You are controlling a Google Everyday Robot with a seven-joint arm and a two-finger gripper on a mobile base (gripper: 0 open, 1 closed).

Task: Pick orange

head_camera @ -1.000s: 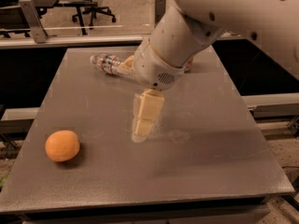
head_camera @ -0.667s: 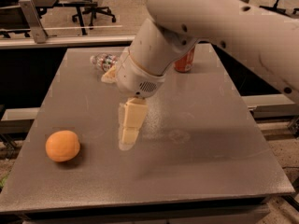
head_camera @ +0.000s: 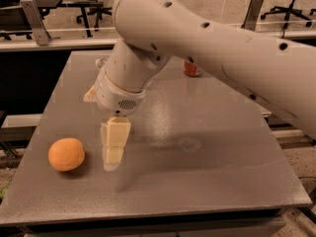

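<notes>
Item 1. Orange point(head_camera: 66, 154): round, matte, resting on the grey desk point(head_camera: 207, 181) near its front-left corner, untouched and free-standing.

Item 2. Tan object point(head_camera: 90, 95): near the left edge, farther back, mostly hidden behind the arm; kind not identifiable.

Item 3. Gripper point(head_camera: 115, 144): cream-coloured, pointing down at a slant, low over the desk just to the right of the orange and apart from it. It holds nothing. Seen edge-on, it is spread fully open.

Item 4. Arm point(head_camera: 207, 38): large and white, reaching in from the right side across the back half of the desk.

Item 5. Red can point(head_camera: 192, 69): upright near the far edge, partly covered by the arm.
</notes>
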